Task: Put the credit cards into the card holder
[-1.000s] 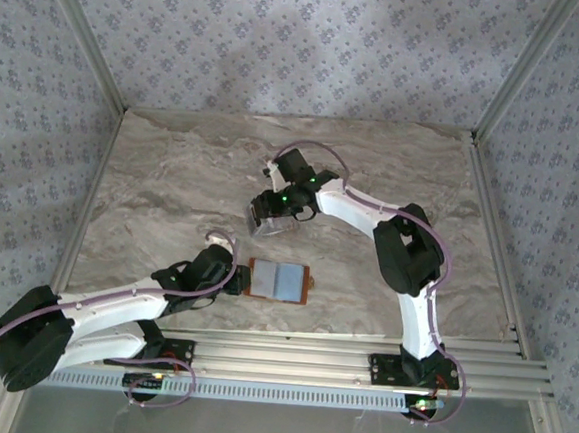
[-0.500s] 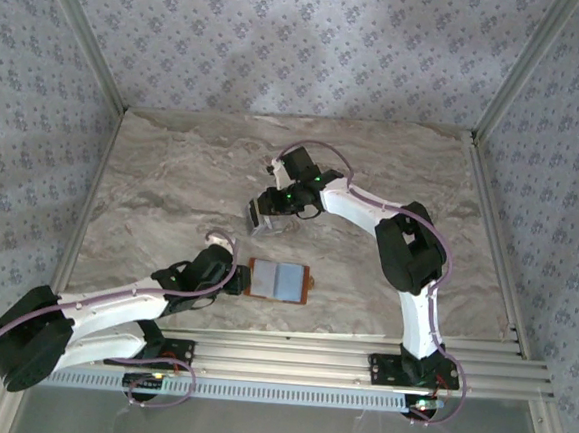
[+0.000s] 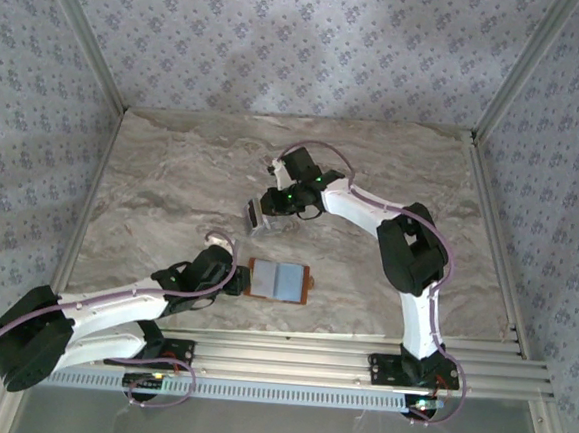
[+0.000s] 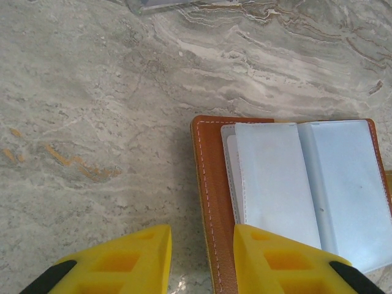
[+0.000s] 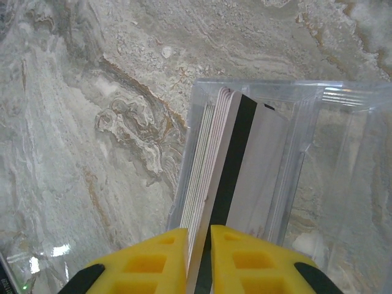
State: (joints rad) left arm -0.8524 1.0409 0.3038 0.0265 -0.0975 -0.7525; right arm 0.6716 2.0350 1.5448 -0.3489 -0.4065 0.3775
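Reach from the near right corner for the right arm (image 3: pixel 407 256): up along the right side, elbow folded, forearm swung left and down to table (image 3: pixel 171 187) centre. Ends in right claw (image 5: pixel 197 236) dipped into a clear box (image 5: pixel 343 141), yellow fingers (image 5: pixel 147 263) almost together, clenched on the edges of cards (image 5: pixel 257 159) standing on edge in that box, a dark-striped one right at the pinch; cannot tell how many gripped. Lying low along the near edge, the left arm (image 3: pixel 112 308), stretched rightward toward the middle. Left claw (image 4: pixel 201 236) partly spread, grasping nothing, one finger over bare table, the other over the brown left border of wallet (image 4: pixel 214 177). Spread flat, that wallet, blue-grey inside up, close to the near edge around its middle, apart from the box farther in.
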